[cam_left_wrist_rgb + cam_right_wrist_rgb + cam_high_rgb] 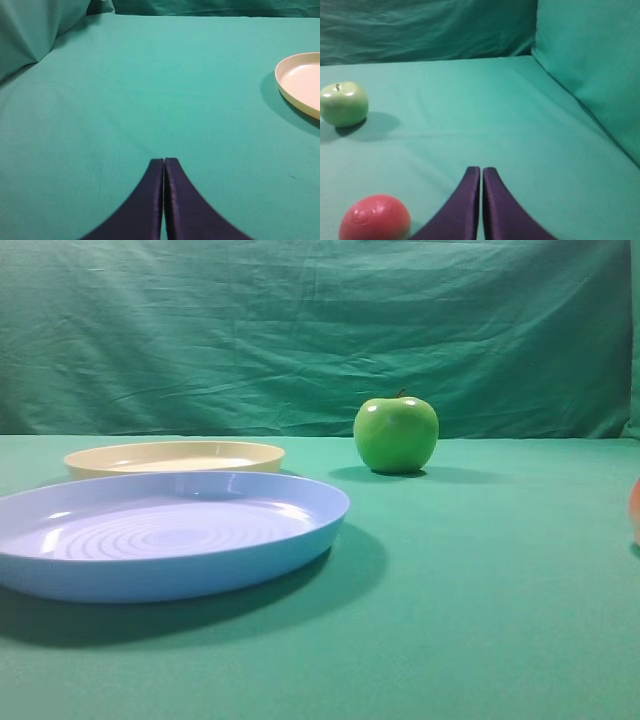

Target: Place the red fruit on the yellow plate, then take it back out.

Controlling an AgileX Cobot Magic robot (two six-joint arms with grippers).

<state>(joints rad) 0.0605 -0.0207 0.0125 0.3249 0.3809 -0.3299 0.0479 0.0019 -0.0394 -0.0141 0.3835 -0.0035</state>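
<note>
The red fruit (pixel 375 218) lies at nine o'clock of the closed, empty right gripper (pixel 481 172), near it.

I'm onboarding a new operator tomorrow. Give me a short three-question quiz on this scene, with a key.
1. True or false: the red fruit already lies on the yellow plate.
2. Which plate stands nearest the high camera? A) the blue plate B) the yellow plate C) neither, they are stacked
3. Fill in: the right gripper and the left gripper both have their jaws ____.

Key
1. False. The fruit sits on the green cloth, left of the right gripper, and the plate is bare.
2. A. The yellow plate lies behind it, with the green apple off to the right.
3. Shut, with nothing between them.
</note>
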